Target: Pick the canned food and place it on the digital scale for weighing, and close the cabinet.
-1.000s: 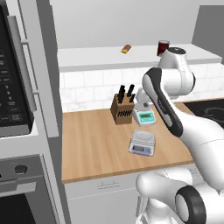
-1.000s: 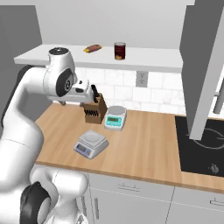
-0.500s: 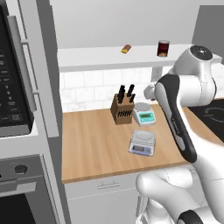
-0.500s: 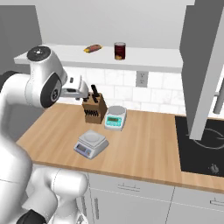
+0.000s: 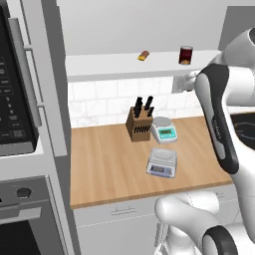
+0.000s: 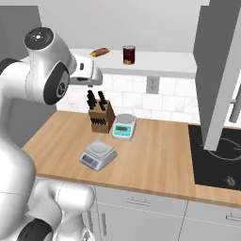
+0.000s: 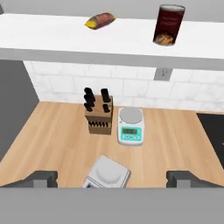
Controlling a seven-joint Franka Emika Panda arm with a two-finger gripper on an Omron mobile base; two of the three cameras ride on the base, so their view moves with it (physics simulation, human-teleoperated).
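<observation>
The can (image 7: 169,25) stands upright on the white shelf (image 7: 52,37) of the open cabinet, toward the shelf's right part, with nothing touching it; in the left base view the can (image 5: 186,55) sits near the shelf's right end, and in the right base view it (image 6: 128,54) stands just right of a small orange-brown packet (image 6: 100,51). That packet (image 7: 100,20) lies flat on the same shelf, well apart from the can. Those two things are all the shelf holds. A grey cabinet door (image 6: 221,70) hangs open at the right of the right base view, over the black cooktop (image 6: 214,155). Below the shelf, on the wooden counter (image 7: 52,135), a knife block (image 7: 99,116) holds several black-handled knives upright in its slots. Just beside it to the right stands the white scale (image 7: 131,126) with a round platter and green panel, its platter bare. Nearer the counter's front edge sits the silver scale (image 7: 107,172), its square platform bare too; it shows again in the left base view (image 5: 162,162) and the right base view (image 6: 98,154). The gripper (image 7: 111,178) hangs high above the counter, aimed forward toward the back wall and tilted somewhat down, its two dark fingertips (image 7: 43,177) spread far apart with nothing between them.
</observation>
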